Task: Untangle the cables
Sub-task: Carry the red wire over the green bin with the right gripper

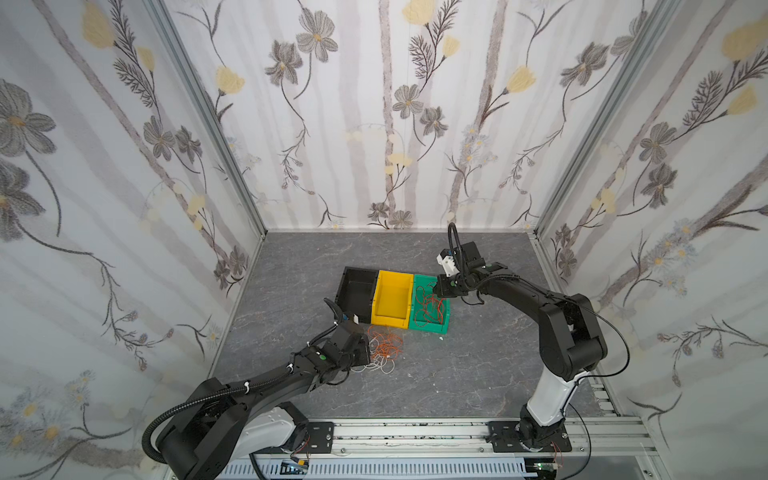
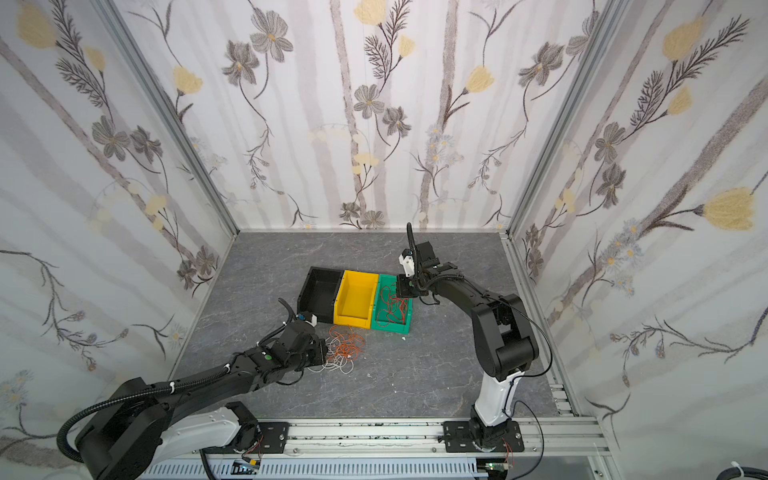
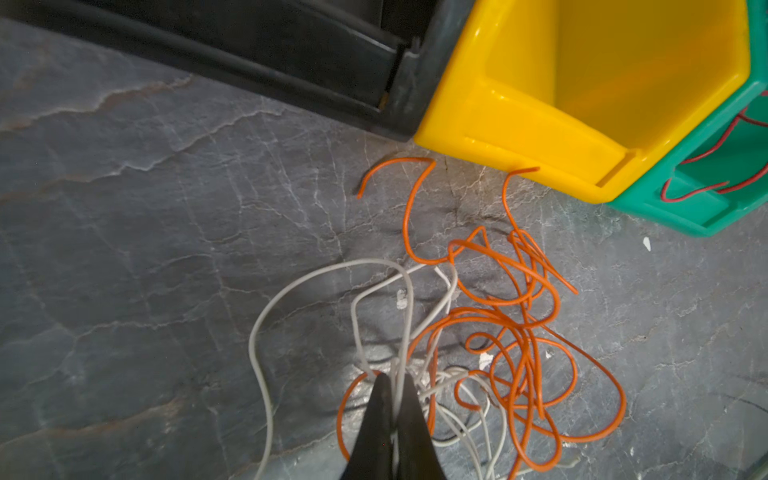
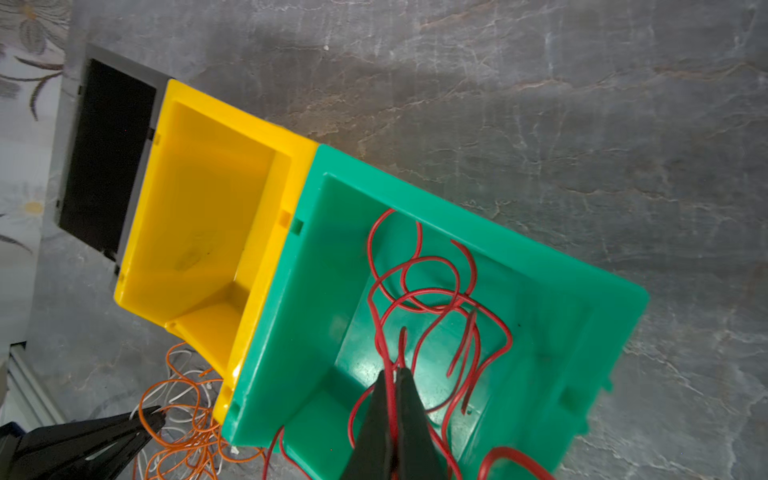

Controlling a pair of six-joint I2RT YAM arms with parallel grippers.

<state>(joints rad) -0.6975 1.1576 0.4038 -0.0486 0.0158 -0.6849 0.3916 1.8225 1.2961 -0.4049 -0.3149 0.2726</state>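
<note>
An orange and white tangle of cables (image 1: 384, 347) (image 2: 345, 351) lies on the grey table in front of the bins. My left gripper (image 1: 368, 347) (image 3: 395, 376) sits at the tangle's left edge, shut on a white cable (image 3: 401, 332) that runs between its fingertips. The orange cables (image 3: 511, 332) loop just beyond it. Red cables (image 1: 430, 307) (image 4: 419, 291) lie curled inside the green bin (image 1: 428, 328) (image 4: 540, 257). My right gripper (image 1: 434, 286) (image 4: 392, 370) hangs over that bin's far end, shut on a red cable.
A black bin (image 1: 353, 291), a yellow bin (image 1: 392, 291) (image 3: 519, 137) and the green bin stand side by side mid-table. The yellow bin holds nothing. Small white scraps (image 1: 438, 338) lie near the green bin. Floral walls enclose three sides.
</note>
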